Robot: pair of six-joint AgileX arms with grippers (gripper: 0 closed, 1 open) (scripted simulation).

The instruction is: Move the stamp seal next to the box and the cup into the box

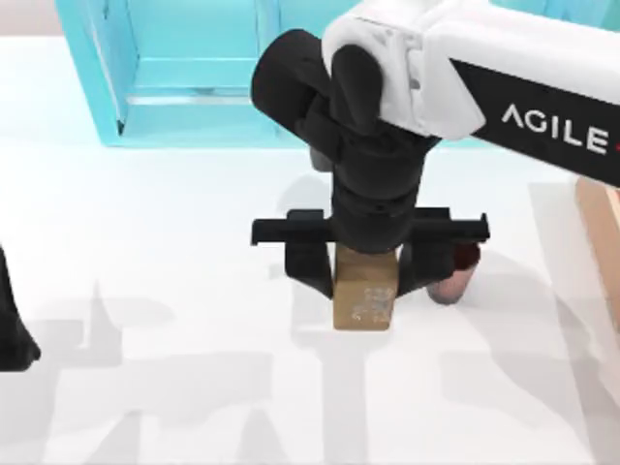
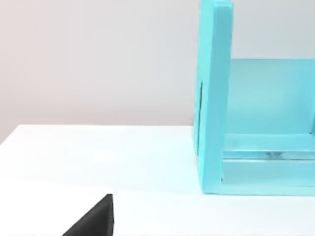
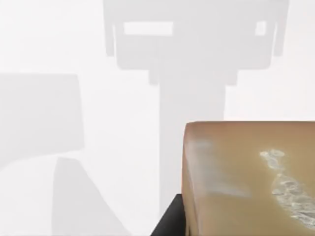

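Reaching in from the top view's right, your right arm points straight down over mid-tabletop [image 1: 145, 242], its right tool [image 1: 363, 276] with one finger on each side of the stamp seal [image 1: 365, 291], closed against it. The cup [image 1: 455, 274] sits just right of the seal, partly behind a finger. The box [image 1: 601, 208] shows at the right edge. Turquoise shelf unit [image 1: 174, 77] behind. Your left tool [image 1: 12, 329] is parked at the left edge; I cannot tell its state.
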